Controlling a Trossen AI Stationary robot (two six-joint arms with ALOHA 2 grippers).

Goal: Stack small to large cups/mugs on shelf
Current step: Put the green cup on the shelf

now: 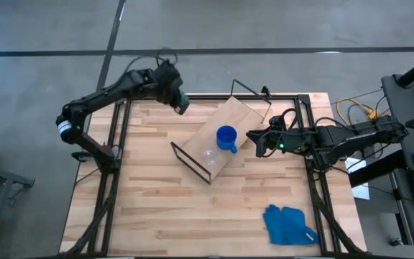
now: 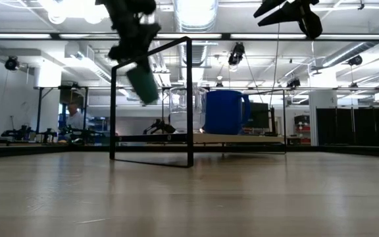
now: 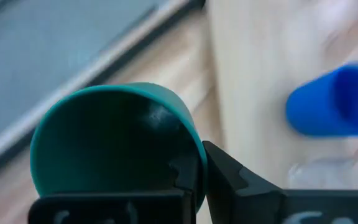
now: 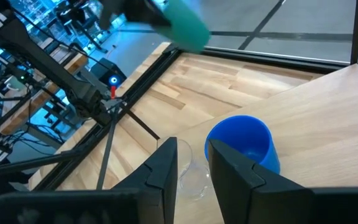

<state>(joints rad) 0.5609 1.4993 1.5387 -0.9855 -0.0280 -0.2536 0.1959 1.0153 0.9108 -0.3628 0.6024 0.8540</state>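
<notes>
My left gripper point(image 1: 177, 95) is shut on the dark green cup point(image 1: 182, 103), high above the table's far left part; the cup also shows in the low view point(image 2: 142, 83) and the right wrist view point(image 4: 185, 22). The shelf point(image 1: 244, 115), a light-wood board with black wire frames, lies slantwise on the table. The blue mug point(image 1: 226, 138) and the clear glass cup point(image 1: 209, 153) stand on the board side by side. My right gripper point(image 1: 252, 137) is open and empty just right of the blue mug point(image 4: 241, 143). My left gripper holds the green cup by its rim wall point(image 3: 194, 163), with one finger inside the cup's mouth and one finger point(image 3: 229, 174) outside. The cup is lifted clear of the table and the shelf and hangs tilted below the gripper point(image 2: 130, 46).
A crumpled blue cloth point(image 1: 290, 224) lies near the table's front right corner. The shelf's wire end frames point(image 2: 151, 99) stand up from the board. Black rails point(image 1: 121, 129) run along the table's edges.
</notes>
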